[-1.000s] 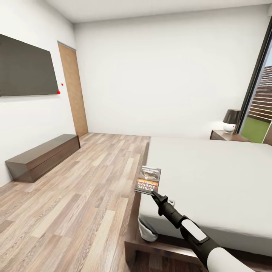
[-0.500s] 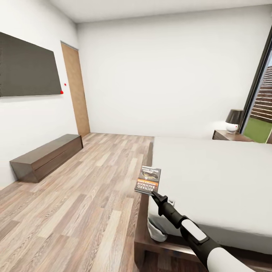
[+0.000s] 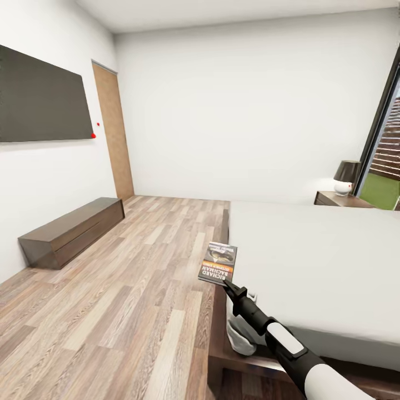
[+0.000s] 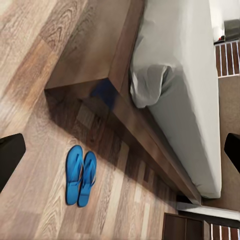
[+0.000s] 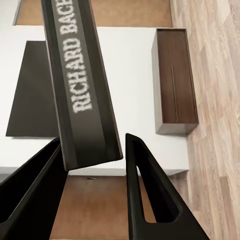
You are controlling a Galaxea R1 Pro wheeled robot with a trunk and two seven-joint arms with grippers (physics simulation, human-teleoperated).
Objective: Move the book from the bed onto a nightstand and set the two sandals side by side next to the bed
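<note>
My right gripper (image 3: 226, 284) is shut on the lower edge of the book (image 3: 218, 264), a dark paperback with white and orange lettering. It holds the book flat in the air over the near corner of the bed (image 3: 316, 261). In the right wrist view the book's spine (image 5: 82, 80) sits clamped between the black fingers (image 5: 150, 195). A nightstand (image 3: 340, 199) with a black-shaded lamp (image 3: 345, 176) stands at the bed's far side. The two blue sandals (image 4: 80, 175) lie side by side on the wood floor close to the bed frame (image 4: 125, 107). My left gripper (image 4: 120, 150) hangs open above them.
A dark TV (image 3: 41, 97) hangs on the left wall above a low brown cabinet (image 3: 69, 230). A wooden door (image 3: 114, 136) is in the far left corner and a tall black-framed window (image 3: 386, 144) at the right. Wood floor (image 3: 122, 289) stretches left of the bed.
The camera has shifted, so the bed corner, cabinet and door sit further right in the picture. The right gripper keeps the book in the same hold.
</note>
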